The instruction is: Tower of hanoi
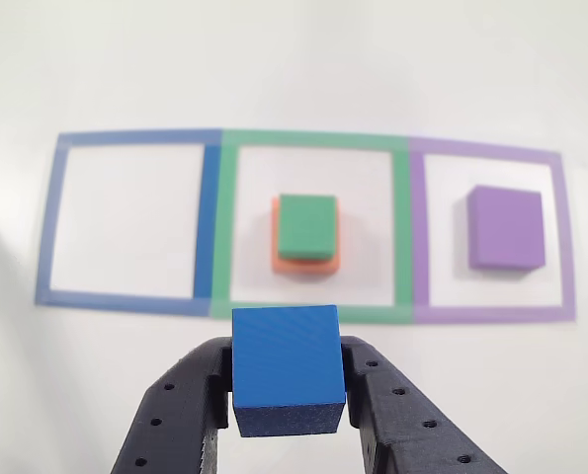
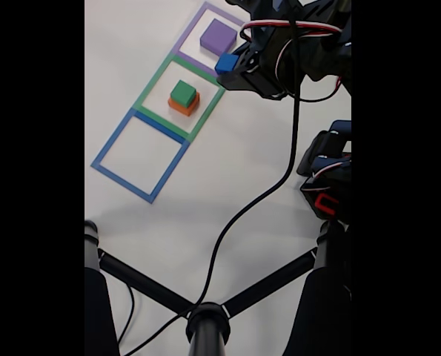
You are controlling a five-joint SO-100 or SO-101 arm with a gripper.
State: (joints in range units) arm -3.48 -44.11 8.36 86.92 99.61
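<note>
My gripper (image 1: 289,380) is shut on the small dark blue cube (image 1: 288,367), holding it above the table near the front edge of the green square outline (image 1: 402,237). The green cube (image 1: 307,226) sits stacked on the orange cube (image 1: 304,263) inside that green outline. Alone inside the purple outline (image 1: 566,237) lies the large purple cube (image 1: 506,228). In the fixed view the gripper (image 2: 230,67) carries the blue cube (image 2: 225,63) between the purple cube (image 2: 219,36) and the green cube (image 2: 183,93) on the orange cube (image 2: 184,107).
The blue square outline (image 1: 46,227) at the left holds nothing. In the fixed view a black cable (image 2: 272,185) trails across the white table, and a black stand (image 2: 205,326) with spread legs fills the bottom. Another black arm part (image 2: 327,178) sits at the right.
</note>
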